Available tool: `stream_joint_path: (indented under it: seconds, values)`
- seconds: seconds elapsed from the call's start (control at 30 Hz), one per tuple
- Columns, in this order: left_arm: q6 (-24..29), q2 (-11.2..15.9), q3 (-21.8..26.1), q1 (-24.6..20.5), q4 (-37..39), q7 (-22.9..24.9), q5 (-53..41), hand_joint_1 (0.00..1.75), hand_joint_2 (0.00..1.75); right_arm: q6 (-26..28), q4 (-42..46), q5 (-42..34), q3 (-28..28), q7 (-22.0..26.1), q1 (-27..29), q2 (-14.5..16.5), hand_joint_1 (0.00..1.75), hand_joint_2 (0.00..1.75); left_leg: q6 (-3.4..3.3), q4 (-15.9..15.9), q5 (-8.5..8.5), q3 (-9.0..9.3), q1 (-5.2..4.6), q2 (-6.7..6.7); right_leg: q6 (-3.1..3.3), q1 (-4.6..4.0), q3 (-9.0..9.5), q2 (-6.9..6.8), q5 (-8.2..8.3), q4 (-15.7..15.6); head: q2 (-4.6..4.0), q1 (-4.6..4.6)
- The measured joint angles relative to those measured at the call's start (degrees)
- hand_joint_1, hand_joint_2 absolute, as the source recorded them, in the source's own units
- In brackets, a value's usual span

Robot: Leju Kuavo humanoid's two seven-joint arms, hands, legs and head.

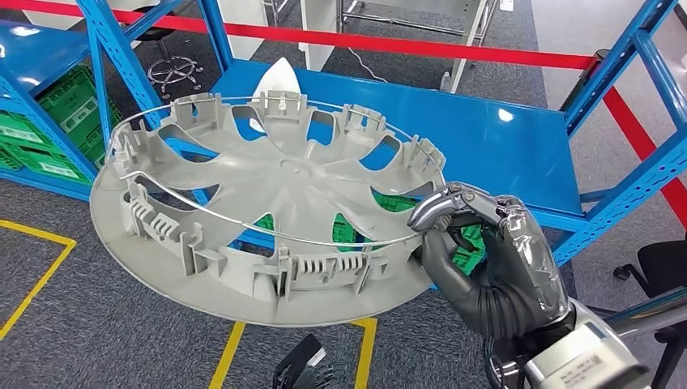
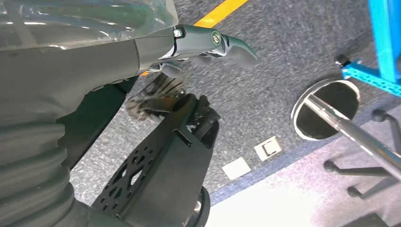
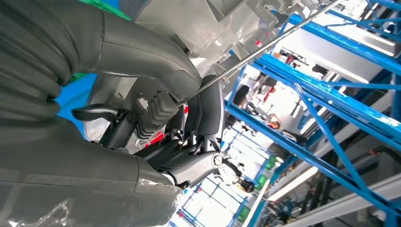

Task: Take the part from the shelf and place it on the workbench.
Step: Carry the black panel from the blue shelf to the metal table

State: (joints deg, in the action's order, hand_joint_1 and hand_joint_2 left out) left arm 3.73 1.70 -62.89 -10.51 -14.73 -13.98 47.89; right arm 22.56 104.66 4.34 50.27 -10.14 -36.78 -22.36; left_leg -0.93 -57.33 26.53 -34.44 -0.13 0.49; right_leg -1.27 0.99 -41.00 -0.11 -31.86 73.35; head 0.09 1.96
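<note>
One grey plastic wheel cover (image 1: 267, 207) hangs in the air, gripped at its rim by the right hand (image 1: 486, 259). Its ribbed back side faces up, showing clips, curved spokes and a thin wire ring (image 1: 324, 239) running around inside the rim. The right hand's fingers (image 1: 450, 207) are curled over the rim edge from above while the thumb presses from below, so the cover is clamped between them; the right wrist view shows the same hand (image 3: 142, 109) with its dark fingers (image 3: 208, 113) closed on the pale plastic and the wire ring (image 3: 265, 49) passing just beside them. From the fingers the cover stretches away toward the robot's left, tilted a little. Beyond the fingers, past the cover, lies the blue shelf (image 1: 502, 138), with green crates (image 1: 61, 113) on a lower level. Under the held cover is grey carpet with yellow floor lines (image 1: 36, 275).

The left hand (image 2: 208, 45) hangs above the carpet near a stool base (image 2: 326, 111); whether its fingers are curled or spread I cannot tell.
</note>
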Motion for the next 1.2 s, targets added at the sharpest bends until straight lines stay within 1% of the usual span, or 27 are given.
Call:
stream_joint_path:
  seconds: [0.07,0.13,0.17,0.23,0.27,0.3,0.33,0.4,0.43,0.47,0.5,0.53,0.57,0.63,0.67,0.7,0.77,0.8,0.87,0.93,0.97,1.0,1.03,1.07,1.13,1.17,1.2]
  values:
    - [-0.01,0.00,0.00,-0.02,0.00,0.08,0.00,0.00,1.75,0.15,-0.26,0.07,-0.01,-0.01,-0.02,0.00,1.75,1.75,0.21,-0.59,-0.70,-1.42,-0.07,-0.01,0.57,-0.19,4.93,-0.02,1.91,-5.63,0.01,-0.09]
    - [-0.02,0.01,0.01,-0.08,0.00,0.14,0.00,0.00,1.75,0.25,-0.39,0.27,-0.05,-0.09,-0.10,0.02,1.75,1.75,0.70,-1.13,-1.32,-2.44,-0.17,-0.01,1.19,-0.56,9.50,-0.02,1.99,-12.39,0.01,-0.06]
    - [-0.02,0.02,0.01,-0.11,0.00,0.16,0.00,0.00,1.75,0.30,-0.45,0.38,-0.06,-0.15,-0.13,0.03,1.75,1.75,1.03,-1.24,-1.67,-2.74,-0.14,0.01,1.45,-0.76,10.41,0.01,1.63,-14.10,0.00,-0.04]
    - [-0.02,0.04,0.01,-0.11,0.01,0.20,0.00,0.00,1.75,0.37,-0.65,0.49,-0.04,-0.28,-0.10,0.04,1.75,1.75,1.75,-1.19,-2.34,-3.04,-0.04,0.01,2.03,-0.87,10.35,0.07,1.95,-14.90,0.01,-0.01]
    - [-0.02,0.07,0.00,-0.09,0.01,0.21,0.00,0.00,1.75,0.38,-0.76,0.49,-0.01,-0.33,-0.08,0.05,1.75,1.75,2.13,-1.37,-2.01,-3.19,0.01,-0.03,2.43,-0.76,10.13,0.04,2.39,-15.06,0.01,-0.01]
    - [-0.01,0.10,0.00,-0.07,0.02,0.22,0.00,0.00,1.75,0.39,-0.85,0.48,0.03,-0.39,-0.06,0.09,1.75,1.75,2.50,-2.25,-0.87,-3.52,0.06,-0.09,2.82,-0.59,9.85,-0.04,2.88,-15.20,0.01,0.11]
    - [-0.01,0.15,0.00,-0.06,0.02,0.23,0.00,0.00,1.75,0.39,-0.93,0.48,0.08,-0.43,-0.04,0.13,1.75,1.75,2.85,-4.17,1.12,-4.11,0.14,-0.14,3.11,-0.41,9.50,-0.13,3.37,-15.33,0.00,0.29]
    - [0.00,0.20,-0.01,-0.04,0.02,0.25,0.00,0.00,1.75,0.41,-1.12,0.48,0.21,-0.46,0.09,0.20,1.75,1.75,3.47,-10.96,6.06,-5.91,0.39,-0.17,3.39,-0.38,8.53,-0.24,4.19,-15.26,0.00,0.74]
    - [-0.01,0.22,-0.01,-0.02,0.02,0.25,0.00,0.00,1.75,0.42,-1.23,0.49,0.29,-0.48,0.23,0.21,1.75,1.75,3.69,-14.20,7.62,-6.53,0.51,-0.17,3.41,-0.38,7.97,-0.28,4.61,-15.20,0.00,0.85]
    - [-0.01,0.24,-0.02,-0.01,0.02,0.26,0.00,0.00,1.75,0.43,-1.37,0.49,0.37,-0.51,0.37,0.22,1.75,1.75,3.83,-16.08,8.05,-6.46,0.60,-0.17,3.37,-0.38,7.35,-0.30,5.03,-15.11,0.01,0.90]
    - [-0.01,0.26,-0.02,0.00,0.02,0.26,0.01,0.00,1.75,0.44,-1.49,0.49,0.44,-0.55,0.49,0.22,1.75,1.75,3.87,-15.95,7.40,-5.46,0.65,-0.17,3.30,-0.37,6.72,-0.29,5.43,-14.98,0.01,0.95]
    - [-0.01,0.29,-0.02,-0.01,0.02,0.26,0.02,0.00,1.75,0.44,-1.61,0.49,0.48,-0.58,0.57,0.22,1.75,1.75,3.79,-13.77,6.04,-3.47,0.69,-0.18,3.18,-0.36,6.11,-0.27,5.80,-14.82,0.01,1.03]
    - [0.00,0.34,-0.02,-0.04,0.02,0.26,0.03,0.00,1.75,0.44,-1.71,0.49,0.49,-0.60,0.58,0.22,1.75,1.75,3.59,-10.11,4.72,-0.71,0.69,-0.24,3.04,-0.35,5.60,-0.23,6.12,-14.63,0.02,1.15]
    - [0.02,0.44,-0.01,-0.10,0.02,0.26,0.07,0.00,1.75,0.50,-1.83,0.49,0.45,-0.56,0.61,0.21,1.75,1.75,3.08,-2.68,3.91,4.18,0.52,-0.39,2.52,-0.46,4.86,-0.17,6.74,-14.36,0.02,1.34]
    - [0.03,0.49,-0.01,-0.12,0.02,0.26,0.10,0.00,1.75,0.54,-1.91,0.49,0.44,-0.51,0.64,0.21,1.75,1.75,2.81,-0.52,4.08,5.39,0.37,-0.46,2.19,-0.48,4.64,-0.18,7.09,-14.35,0.02,1.40]
    - [0.04,0.53,0.00,-0.12,0.02,0.26,0.13,0.00,1.75,0.58,-1.99,0.49,0.44,-0.45,0.68,0.21,1.75,1.75,2.55,0.35,4.26,5.66,0.19,-0.47,1.80,-0.48,4.48,-0.21,7.48,-14.45,0.02,1.40]
    - [0.05,0.57,0.01,-0.11,0.02,0.26,0.17,0.00,1.75,0.63,-2.24,0.53,0.46,-0.28,0.78,0.21,1.75,1.75,1.75,0.84,3.50,5.17,0.13,-0.34,1.07,-0.35,4.21,-0.25,7.82,-14.55,0.02,1.39]
    - [0.05,0.58,0.01,-0.14,0.02,0.25,0.19,0.00,1.75,0.64,-2.38,0.57,0.46,-0.19,0.82,0.20,1.75,1.75,1.27,1.06,2.96,4.82,0.22,-0.23,0.78,-0.32,3.84,-0.23,6.89,-13.86,0.02,1.23]
    - [0.05,0.57,0.01,-0.21,0.01,0.25,0.26,0.00,1.75,0.69,-2.65,0.73,0.45,0.01,0.91,0.20,1.75,1.75,0.56,1.31,1.88,3.81,0.42,-0.02,0.39,-0.23,2.16,-0.17,2.53,-9.23,0.02,0.66]
    - [0.05,0.58,0.01,-0.20,0.01,0.26,0.37,0.00,1.75,0.80,-2.91,0.82,0.44,0.14,1.07,0.20,1.75,1.75,0.30,1.16,1.02,2.53,0.36,0.00,0.11,-0.17,0.16,-0.16,-1.85,-1.99,0.01,0.16]
    - [0.05,0.58,0.01,-0.19,0.01,0.26,0.40,0.00,1.75,0.87,-3.05,0.84,0.44,0.20,1.19,0.20,1.75,1.75,0.30,1.01,0.61,1.85,0.33,0.02,0.02,-0.16,-0.11,-0.16,-2.59,0.35,0.00,0.05]
    - [0.05,0.59,0.01,-0.19,0.01,0.26,0.42,0.00,1.75,0.95,-3.21,0.84,0.43,0.25,1.28,0.20,1.75,1.75,0.36,0.79,0.26,1.18,0.31,0.02,-0.02,-0.15,0.58,-0.17,-2.17,0.67,0.00,-0.01]
    - [0.05,0.59,0.01,-0.19,0.01,0.26,0.42,0.00,1.75,1.05,-3.35,0.84,0.43,0.30,1.32,0.20,1.75,1.75,0.45,0.46,-0.01,0.51,0.32,0.02,0.01,-0.14,2.33,-0.18,-0.93,-1.23,0.00,-0.06]
    - [0.05,0.60,0.01,-0.19,0.00,0.25,0.42,0.00,1.75,1.16,-3.46,0.84,0.40,0.38,1.33,0.20,1.75,1.75,0.57,0.05,-0.20,-0.11,0.33,0.01,0.12,-0.14,4.88,-0.19,0.51,-4.85,0.00,-0.12]
    - [0.06,0.67,0.01,-0.17,0.01,0.24,0.43,0.00,1.75,1.45,-3.56,0.85,0.31,0.63,1.32,0.20,1.75,1.75,1.02,-0.79,-0.51,-1.22,0.21,-0.01,0.56,-0.26,9.39,-0.16,1.70,-12.00,0.01,-0.17]
    - [0.06,0.73,0.01,-0.12,0.01,0.23,0.45,0.00,1.75,1.63,-3.56,0.89,0.25,0.77,1.35,0.20,1.75,1.75,1.34,-1.07,-0.73,-1.59,0.16,-0.01,0.84,-0.36,10.37,-0.10,1.70,-13.90,0.01,-0.17]
    - [0.07,0.80,0.01,-0.05,0.02,0.22,0.47,0.00,1.75,1.82,-3.57,0.93,0.20,0.90,1.39,0.20,1.75,1.75,1.73,-1.19,-1.03,-1.85,0.13,-0.01,1.15,-0.49,10.48,0.01,1.54,-14.48,0.01,-0.14]
